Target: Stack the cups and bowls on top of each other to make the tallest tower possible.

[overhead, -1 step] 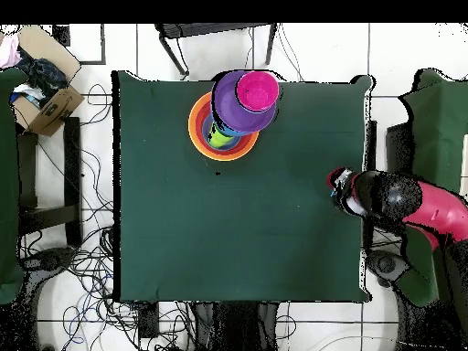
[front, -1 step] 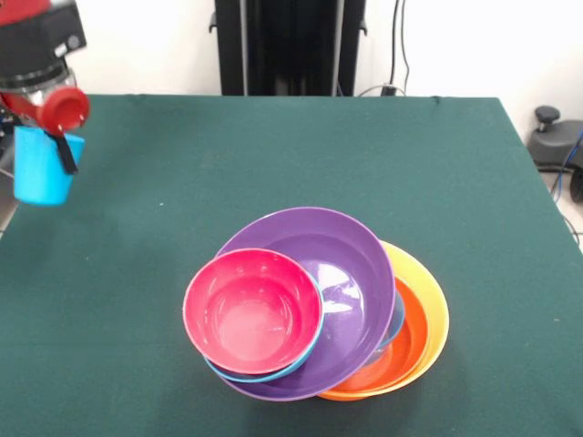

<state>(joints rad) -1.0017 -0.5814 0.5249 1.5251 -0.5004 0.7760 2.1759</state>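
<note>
1. Front view: we see the pincer (front, -1 step: 56, 146) at the counter's (front, -1 step: 273, 164) edge, pinching the wall of a blue cup (front, -1 step: 41, 168) that hangs clear of the green surface. We judge the step in hand to be carrying this cup to the tower (front, -1 step: 314, 309).
2. The tower stands well away from the pincer, nearer the camera and toward the picture's right. A pink bowl (front, -1 step: 253, 311) sits on top, on a blue rim, tipped off-centre inside a purple bowl (front, -1 step: 351, 291), with orange bowls (front, -1 step: 414, 341) beneath.
3. The next move, as we judge it, calls for a long sweep across the counter, then lowering the cup upright into the pink bowl without nudging the leaning pile.
4. Overhead view: the arm (overhead, -1 step: 402, 206) reaches in over the counter's (overhead, -1 step: 238, 210) edge; the pincer (overhead, -1 step: 340, 183) shows only as a dark tip. The tower (overhead, -1 step: 236, 114) lies well apart from it, at the far side, pink bowl (overhead, -1 step: 258, 91) topmost and something green (overhead, -1 step: 218, 139) showing lower in the pile.
</note>
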